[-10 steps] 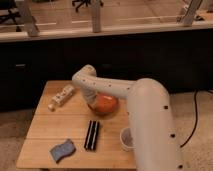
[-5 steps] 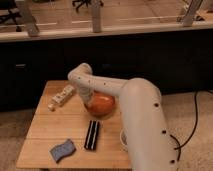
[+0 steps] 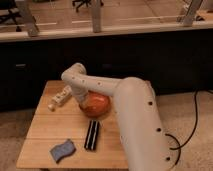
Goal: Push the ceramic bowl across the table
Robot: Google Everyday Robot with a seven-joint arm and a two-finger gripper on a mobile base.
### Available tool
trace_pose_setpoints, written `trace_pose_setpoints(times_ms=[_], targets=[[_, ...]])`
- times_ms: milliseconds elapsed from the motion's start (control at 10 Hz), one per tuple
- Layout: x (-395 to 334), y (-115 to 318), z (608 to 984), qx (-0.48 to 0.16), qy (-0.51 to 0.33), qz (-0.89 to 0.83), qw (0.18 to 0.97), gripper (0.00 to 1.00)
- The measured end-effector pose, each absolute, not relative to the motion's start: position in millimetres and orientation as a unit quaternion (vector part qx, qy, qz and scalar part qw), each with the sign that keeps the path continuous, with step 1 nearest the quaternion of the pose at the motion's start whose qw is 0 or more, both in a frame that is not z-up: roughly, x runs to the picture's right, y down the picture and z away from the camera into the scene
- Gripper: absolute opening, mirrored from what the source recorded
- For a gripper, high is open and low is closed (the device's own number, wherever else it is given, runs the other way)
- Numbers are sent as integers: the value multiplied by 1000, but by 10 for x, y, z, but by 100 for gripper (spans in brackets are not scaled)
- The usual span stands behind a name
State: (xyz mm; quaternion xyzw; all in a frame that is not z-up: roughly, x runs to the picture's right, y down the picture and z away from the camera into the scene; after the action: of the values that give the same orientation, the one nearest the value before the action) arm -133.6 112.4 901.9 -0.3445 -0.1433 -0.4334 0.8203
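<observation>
The ceramic bowl (image 3: 96, 105), orange-red and glossy, sits in the middle of the light wooden table (image 3: 50, 126). My white arm comes in from the lower right, bends above the bowl and drops down at its left side. The gripper (image 3: 82, 103) is at the bowl's left rim, low over the tabletop and partly hidden by the wrist. It looks to be against the bowl, though the contact itself is hidden. The arm covers the bowl's upper left part.
A small white bottle-like object (image 3: 60, 97) lies left of the bowl near the far edge. A black rectangular item (image 3: 92, 134) lies in front of the bowl, and a blue sponge (image 3: 62, 150) at the front left. Dark cabinets stand behind the table.
The arm has swung to the left and now covers more of the table's right side, hiding a cup there. The bowl has shifted slightly left with the gripper.
</observation>
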Motion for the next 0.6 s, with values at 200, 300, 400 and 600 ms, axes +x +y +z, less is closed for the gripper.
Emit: trace_pose_setpoints(times_ms=[200, 300, 400, 600], targets=[[-1481, 1124, 9008, -338, -147, -442, 818, 0], [-1524, 1147, 8995, -338, -149, -449, 814, 0], [-1562, 1154, 8972, -337, -152, -456, 810, 0], [-1587, 1172, 8945, -335, -154, -461, 807, 0]])
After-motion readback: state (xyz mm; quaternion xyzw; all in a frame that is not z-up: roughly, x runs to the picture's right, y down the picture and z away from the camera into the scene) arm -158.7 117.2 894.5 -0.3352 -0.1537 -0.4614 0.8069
